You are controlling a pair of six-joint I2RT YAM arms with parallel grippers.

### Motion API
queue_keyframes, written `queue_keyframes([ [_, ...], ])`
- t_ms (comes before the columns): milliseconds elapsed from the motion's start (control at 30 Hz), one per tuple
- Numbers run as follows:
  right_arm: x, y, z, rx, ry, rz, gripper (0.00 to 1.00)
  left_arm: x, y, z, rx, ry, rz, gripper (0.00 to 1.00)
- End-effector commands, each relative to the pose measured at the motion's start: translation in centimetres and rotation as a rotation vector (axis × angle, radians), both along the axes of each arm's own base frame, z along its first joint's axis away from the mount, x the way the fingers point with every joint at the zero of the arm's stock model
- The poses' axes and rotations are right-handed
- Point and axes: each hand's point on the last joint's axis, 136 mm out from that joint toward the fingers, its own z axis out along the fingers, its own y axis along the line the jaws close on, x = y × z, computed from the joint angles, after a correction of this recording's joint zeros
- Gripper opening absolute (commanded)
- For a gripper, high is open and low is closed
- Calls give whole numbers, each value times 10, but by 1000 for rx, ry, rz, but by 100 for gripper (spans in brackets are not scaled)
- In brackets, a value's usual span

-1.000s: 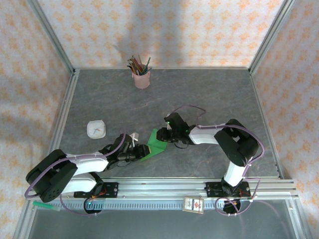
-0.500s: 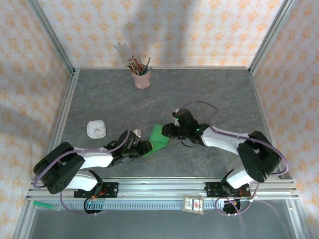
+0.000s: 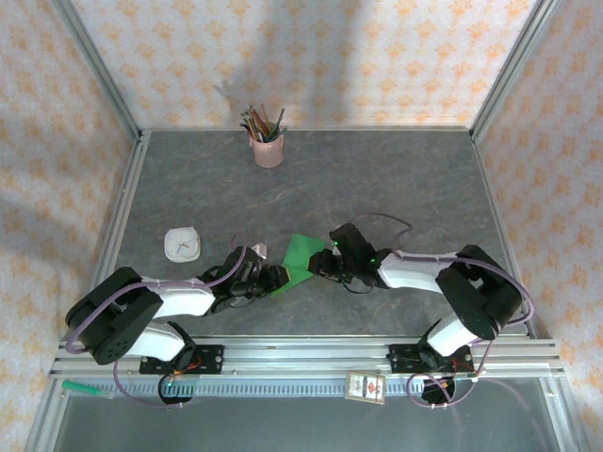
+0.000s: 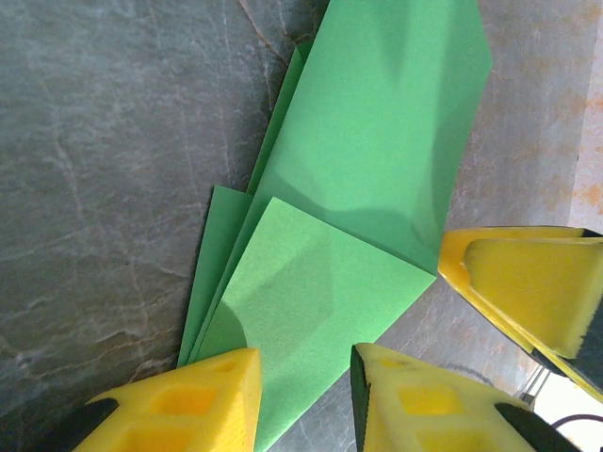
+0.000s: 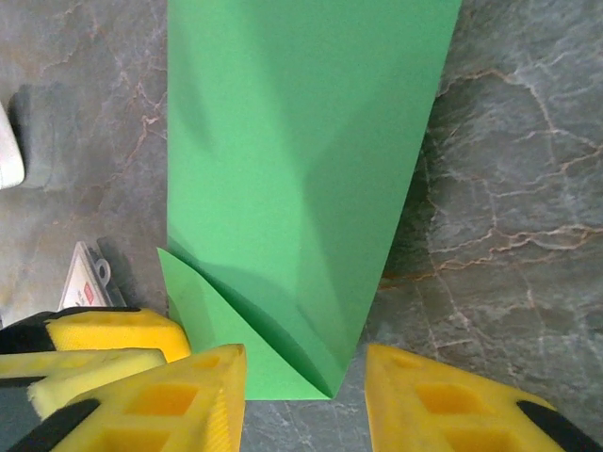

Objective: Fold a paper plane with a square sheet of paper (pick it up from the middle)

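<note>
- The left claw (image 4: 303,391) is held low over the grey marbled tabletop (image 3: 405,179), with its yellow jaws narrowly parted. One end of the paper is straddled rather than pinched, apparently so that the stacked layers can be pressed flat for a crease.
- The bright green sheet of paper (image 3: 301,255), already creased into a narrower, layered shape with a pointed corner, is laid flat on the tabletop. It is placed between the two claws, toward the front middle.
- In the left wrist view, the folded flaps are seen running out from between the left claw's jaws toward the other arm.
- The right claw (image 5: 306,381) is set at the opposite end with its jaws moderately parted, and nothing is gripped. The pointed corner of the paper is found just between its fingertips, untouched as far as can be told.
- The two ends are judged to be bracketed so that sliding is prevented during the next fold.
</note>
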Motion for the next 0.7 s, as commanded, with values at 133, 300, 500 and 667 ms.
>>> queue_keyframes([
  [133, -2, 6, -5, 26, 9, -8, 37, -4, 9, -12, 49, 24, 28, 35],
  [300, 0, 8, -6, 39, 14, -16, 31, -4, 9, -12, 47, 23, 27, 35],
  [500, 2, 6, -8, 24, 10, -28, 25, -3, 8, -11, 46, 21, 23, 35],
  [667, 2, 6, -7, 36, 14, -35, 15, -2, 6, -10, 45, 13, 15, 35],
])
